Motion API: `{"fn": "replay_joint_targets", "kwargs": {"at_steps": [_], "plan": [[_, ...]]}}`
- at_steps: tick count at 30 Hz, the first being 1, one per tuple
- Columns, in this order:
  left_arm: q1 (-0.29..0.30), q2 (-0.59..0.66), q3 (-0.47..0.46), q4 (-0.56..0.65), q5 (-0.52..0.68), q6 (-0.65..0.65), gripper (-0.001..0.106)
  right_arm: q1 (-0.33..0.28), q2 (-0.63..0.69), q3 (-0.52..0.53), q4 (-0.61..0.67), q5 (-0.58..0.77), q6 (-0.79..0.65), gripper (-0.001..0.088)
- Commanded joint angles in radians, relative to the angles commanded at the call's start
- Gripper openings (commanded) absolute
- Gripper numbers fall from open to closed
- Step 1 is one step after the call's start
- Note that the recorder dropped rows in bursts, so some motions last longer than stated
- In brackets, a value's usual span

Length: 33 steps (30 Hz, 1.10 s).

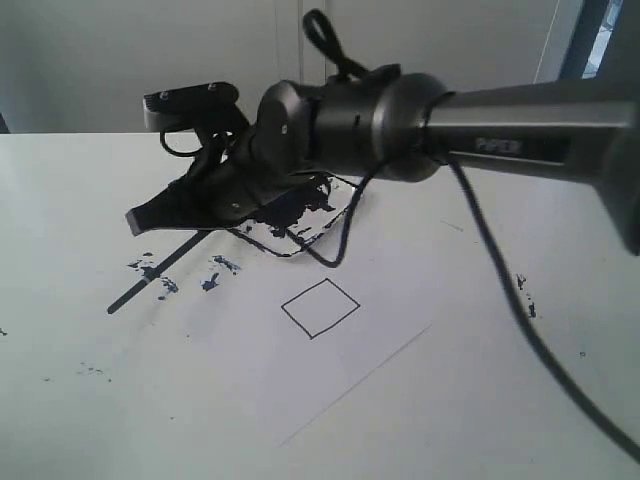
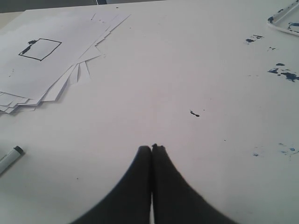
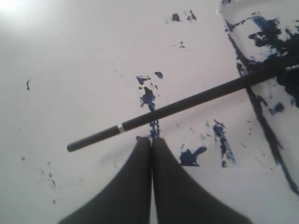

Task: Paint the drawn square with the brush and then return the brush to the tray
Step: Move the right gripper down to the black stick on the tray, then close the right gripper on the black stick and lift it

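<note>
Right gripper (image 3: 152,139): fingers pressed together, nothing between them.
Brush (image 3: 187,103): lies flat, not held. Its shaft crosses just ahead of the right gripper's tips, and the dark part just right of the pale band is nearest to them.
Brush ends: the dark end rests in the tray (image 3: 285,135); the handle end lies out on the table (image 3: 70,70) among blue splatters.
Drawn square (image 1: 320,307): on the white paper, inside blank, well apart from the right gripper and the brush.
Left gripper (image 2: 152,147): fingers pressed together, empty, over bare table.
</note>
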Motion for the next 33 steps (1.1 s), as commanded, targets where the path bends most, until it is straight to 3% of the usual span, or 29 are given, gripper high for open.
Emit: {"fn": "replay_joint_targets", "kwargs": {"at_steps": [2, 7, 9, 14, 18, 33], "plan": [[0.0, 0.0, 0.0, 0.0, 0.0, 0.0, 0.0, 0.01, 0.034, -0.026, -0.039, 0.0, 0.074, 0.0178], [0.0, 0.0, 0.0, 0.0, 0.0, 0.0, 0.0, 0.02, 0.109, -0.11, -0.157, 0.0, 0.332, 0.057], [0.0, 0.0, 0.0, 0.0, 0.0, 0.0, 0.0, 0.023, 0.14, -0.134, -0.222, 0.0, 0.46, 0.0644], [0.0, 0.0, 0.0, 0.0, 0.0, 0.0, 0.0, 0.032, 0.211, -0.177, -0.394, 0.01, 0.718, 0.0613], [0.0, 0.0, 0.0, 0.0, 0.0, 0.0, 0.0, 0.044, 0.253, -0.205, -0.497, 0.003, 0.845, 0.0581], [0.0, 0.0, 0.0, 0.0, 0.0, 0.0, 0.0, 0.073, 0.345, -0.323, -0.519, 0.007, 0.918, 0.0544]]}}
